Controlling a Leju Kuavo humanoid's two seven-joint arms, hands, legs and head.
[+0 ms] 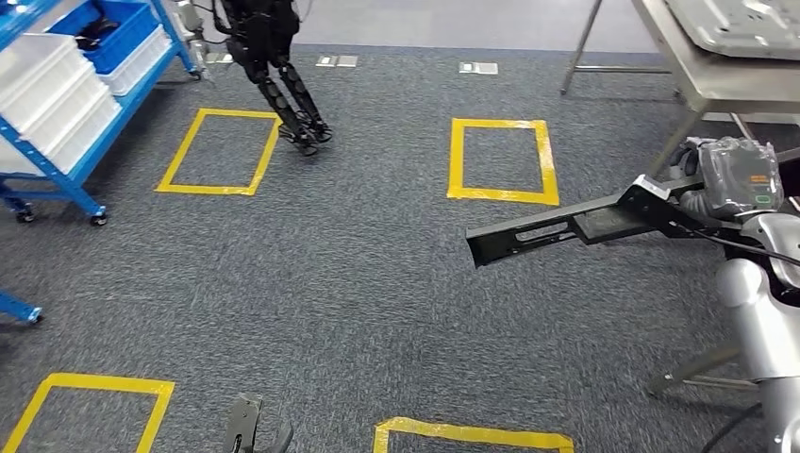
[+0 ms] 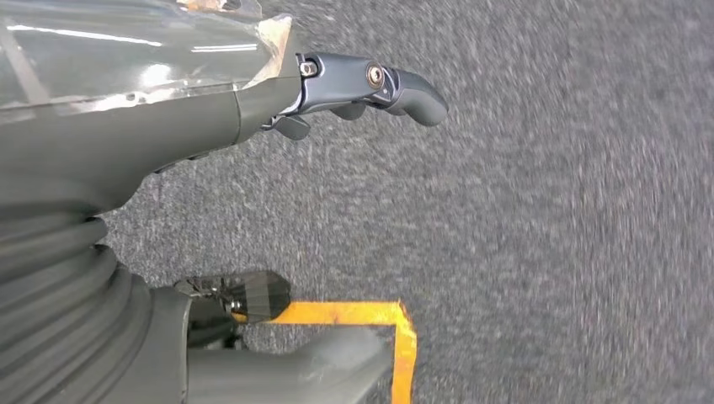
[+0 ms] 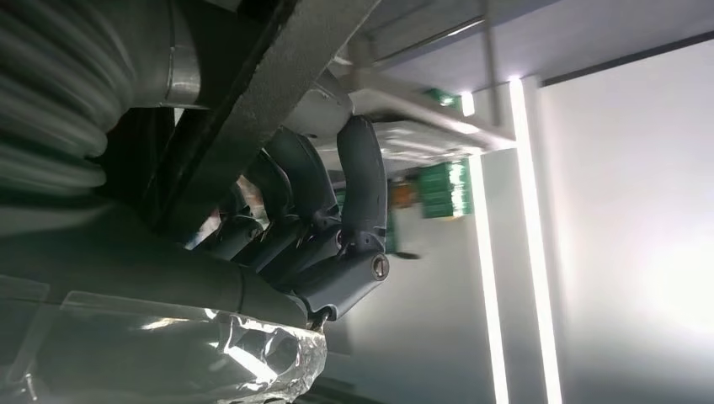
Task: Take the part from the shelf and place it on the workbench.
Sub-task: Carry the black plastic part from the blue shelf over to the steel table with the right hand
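**Part carried in right hand, above the floor**

No brand, label or legible writing on the part or bins. Small orange and green marks sit on the right wrist housing; too small to read.

Counts, head view: one part; four yellow tape rectangles [image 1: 503, 160] on the grey carpet floor [image 1: 358, 283], two whole, two cut by the lower edge; three small floor plates [image 1: 478, 68] along the far carpet edge; one blue shelf [image 1: 57, 170] at far left; one counter [image 1: 717, 85] at upper right.

Part [image 1: 566, 226]: long black flat bracket with slots, held roughly level, slightly tilted, out over the carpet. Its near end is in the right hand [image 1: 703, 193]; free end points toward the middle of the floor. Not touching counter or shelf. Right wrist view: dark fingers [image 3: 362, 185] curl up around the black bar [image 3: 278, 93], clamped on it.

Left hand [image 2: 354, 97]: hangs over the carpet, holds nothing; fingers bent loosely and apart. A yellow tape corner [image 2: 396, 328] lies below it.

Shelf carries white bins [image 1: 47, 94] and one blue bin [image 1: 127, 38]; it stands on castors. The counter bears a grey metal panel [image 1: 736, 24] at its far edge.

Legs of another black robot [image 1: 283, 85] stand beside the upper-left tape rectangle.
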